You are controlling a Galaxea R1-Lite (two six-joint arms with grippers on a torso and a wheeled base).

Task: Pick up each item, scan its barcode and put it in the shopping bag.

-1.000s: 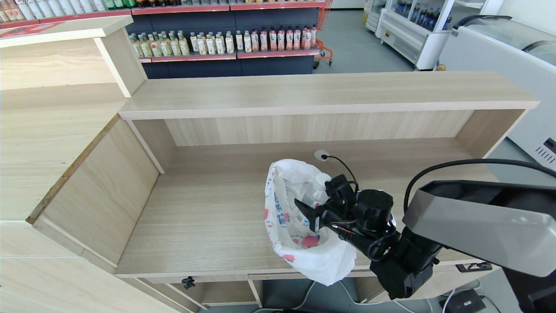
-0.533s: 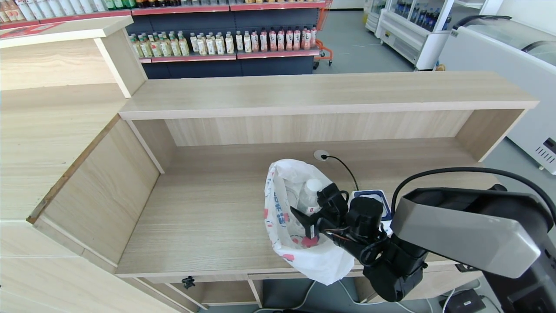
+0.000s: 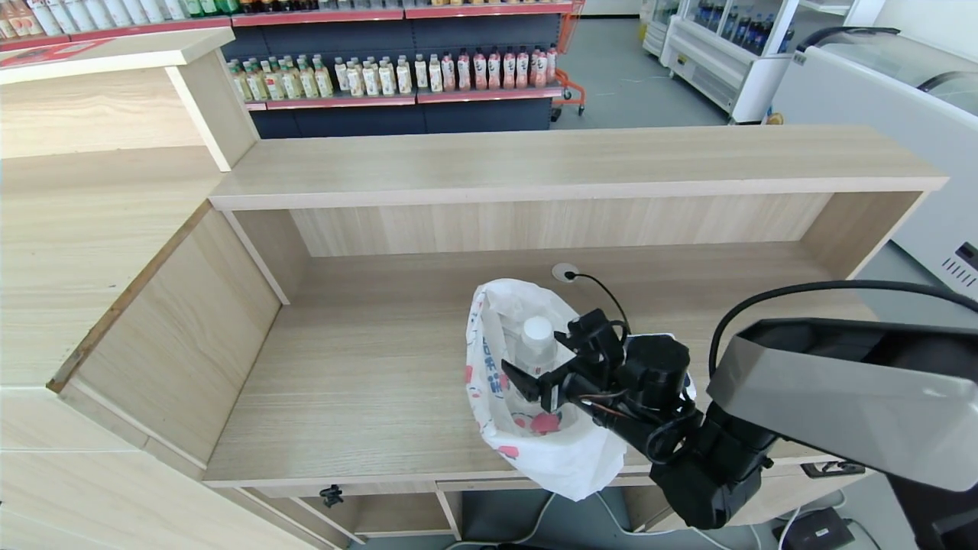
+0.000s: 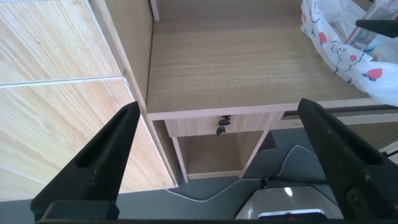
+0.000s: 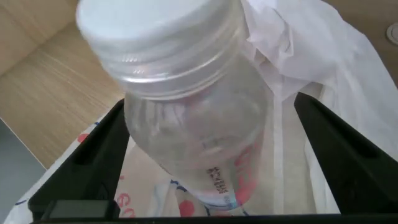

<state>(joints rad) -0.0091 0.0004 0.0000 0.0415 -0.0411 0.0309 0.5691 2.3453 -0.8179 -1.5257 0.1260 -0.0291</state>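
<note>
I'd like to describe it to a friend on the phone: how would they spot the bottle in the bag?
Find the light wooden counter; near its front edge sits a white shopping bag printed in red and blue. The bottle is inside it, clear with a white screw cap, between the open fingers of the right gripper.

Bright, even light, soft shade under the counter ledge [image 3: 573, 164], edges slightly bent.

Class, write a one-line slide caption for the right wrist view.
White-capped bottle between the open fingers of the right gripper, in the shopping bag.
</note>
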